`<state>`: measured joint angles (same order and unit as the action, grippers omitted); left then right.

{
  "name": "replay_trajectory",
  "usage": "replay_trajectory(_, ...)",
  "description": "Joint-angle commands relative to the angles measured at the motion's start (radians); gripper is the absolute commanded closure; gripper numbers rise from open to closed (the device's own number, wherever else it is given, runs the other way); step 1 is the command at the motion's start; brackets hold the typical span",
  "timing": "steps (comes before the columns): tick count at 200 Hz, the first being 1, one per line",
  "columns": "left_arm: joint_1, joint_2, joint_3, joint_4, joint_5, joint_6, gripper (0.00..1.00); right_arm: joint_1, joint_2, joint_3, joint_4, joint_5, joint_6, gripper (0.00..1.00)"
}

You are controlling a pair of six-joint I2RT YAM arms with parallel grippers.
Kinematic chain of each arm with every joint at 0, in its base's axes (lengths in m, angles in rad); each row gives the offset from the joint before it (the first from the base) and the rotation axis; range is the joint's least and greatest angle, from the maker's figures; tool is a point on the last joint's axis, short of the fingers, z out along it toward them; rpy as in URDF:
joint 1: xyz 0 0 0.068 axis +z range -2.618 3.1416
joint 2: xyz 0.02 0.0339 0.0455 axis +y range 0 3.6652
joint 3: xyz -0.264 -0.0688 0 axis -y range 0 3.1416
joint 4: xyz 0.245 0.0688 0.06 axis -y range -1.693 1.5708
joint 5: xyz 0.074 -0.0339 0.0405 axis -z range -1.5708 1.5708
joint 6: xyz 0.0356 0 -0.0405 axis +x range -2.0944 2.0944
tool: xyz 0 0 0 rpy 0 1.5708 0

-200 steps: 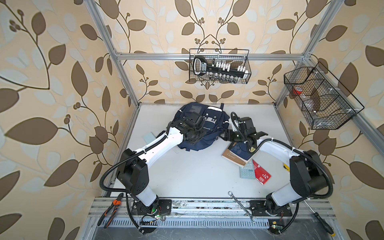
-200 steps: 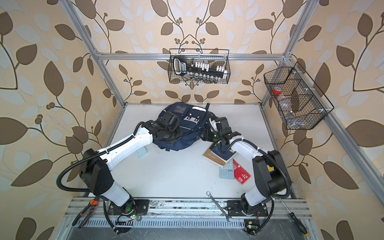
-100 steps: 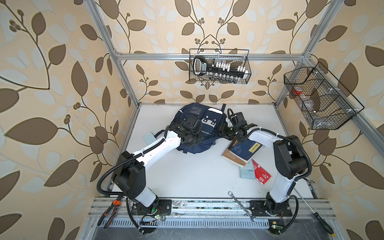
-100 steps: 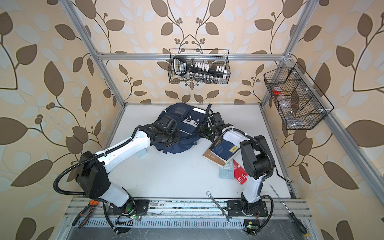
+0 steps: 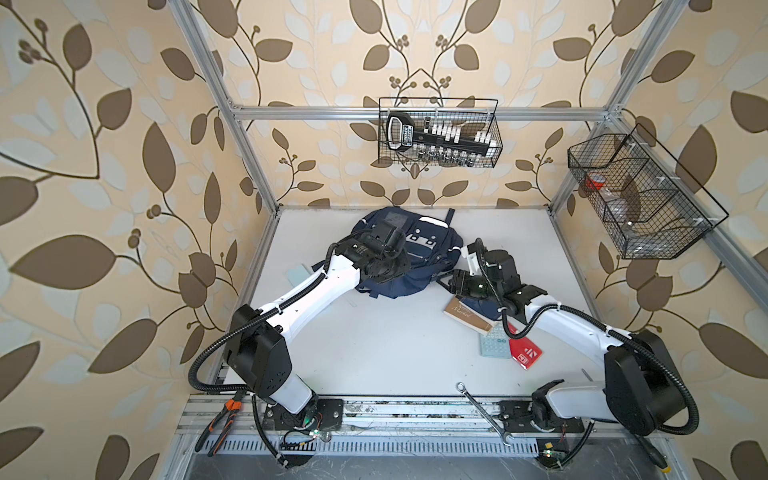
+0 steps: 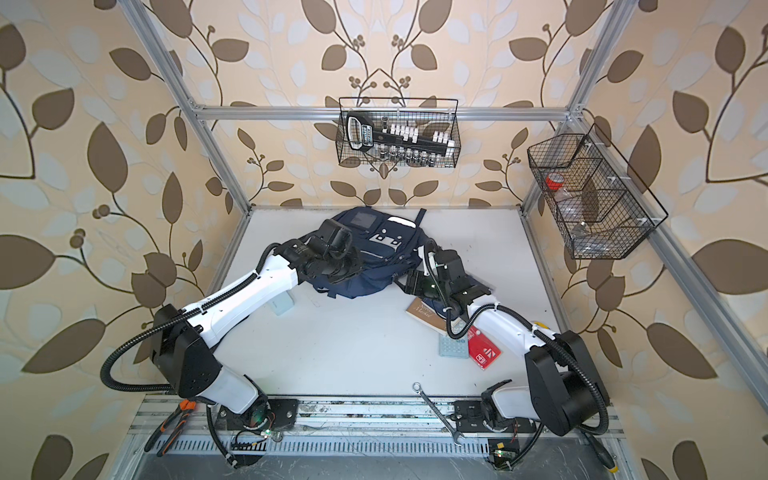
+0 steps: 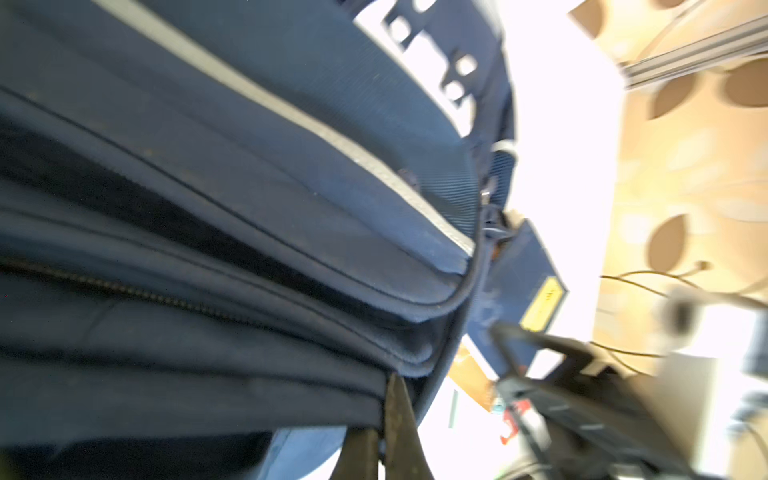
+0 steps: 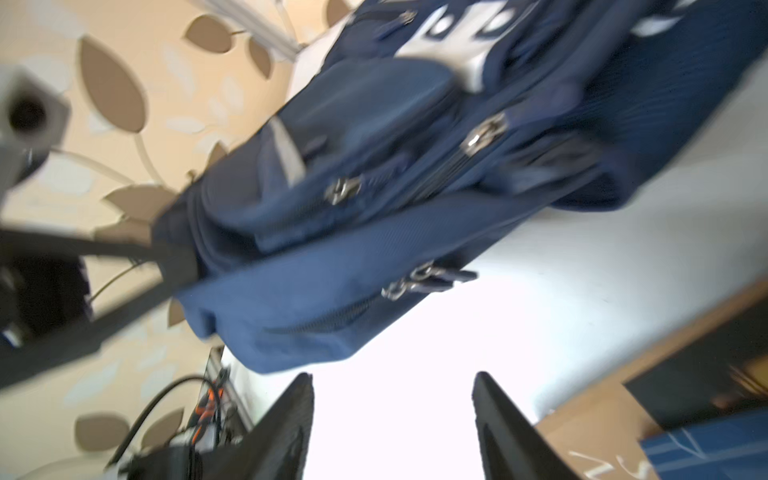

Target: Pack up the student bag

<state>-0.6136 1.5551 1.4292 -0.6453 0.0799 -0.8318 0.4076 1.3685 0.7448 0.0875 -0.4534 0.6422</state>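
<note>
1. The student bag [image 5: 424, 262] lies on the tabletop [image 5: 395, 345], at its far middle
2. Left pincer [image 7: 386, 399] clenched on the student bag's edge
3. Right pincer [image 8: 392, 419] released, empty, just beside the student bag

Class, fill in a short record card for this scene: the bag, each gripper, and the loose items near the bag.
bag: student bag, navy, lying on the table near the back wall
left gripper: shut, pinching the bag's edge
right gripper: open, empty, facing the bag
loose items: brown book, pale calculator, red booklet, right of the bag in both top views
</note>
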Motion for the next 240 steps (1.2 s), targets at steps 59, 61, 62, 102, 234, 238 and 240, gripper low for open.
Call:
replay_trajectory(59, 0.001, -0.047, 0.145, -0.012, 0.050, 0.051, 1.00, -0.044, 0.167, 0.019, 0.318, -0.317, -0.058, 0.43)
replay_trajectory(61, 0.001, -0.047, 0.145, -0.011, 0.052, 0.051, 1.00, -0.048, 0.170, 0.021, 0.319, -0.318, -0.059, 0.43)
replay_trajectory(62, 0.001, -0.047, 0.145, -0.011, 0.052, 0.051, 1.00, -0.049, 0.172, 0.023, 0.321, -0.318, -0.059, 0.43)
replay_trajectory(102, 0.001, -0.056, 0.146, -0.008, 0.046, 0.044, 1.00, -0.111, 0.214, 0.042, 0.337, -0.362, -0.066, 0.43)
replay_trajectory(234, 0.002, -0.030, 0.208, -0.007, 0.071, 0.008, 1.00, -0.116, 0.308, 0.066, 0.429, -0.424, -0.053, 0.55)
replay_trajectory(238, 0.002, -0.027, 0.212, -0.008, 0.072, 0.008, 1.00, -0.117, 0.311, 0.069, 0.431, -0.423, -0.055, 0.55)
replay_trajectory(240, 0.002, -0.027, 0.214, -0.009, 0.071, 0.007, 1.00, -0.116, 0.312, 0.070, 0.431, -0.420, -0.055, 0.55)
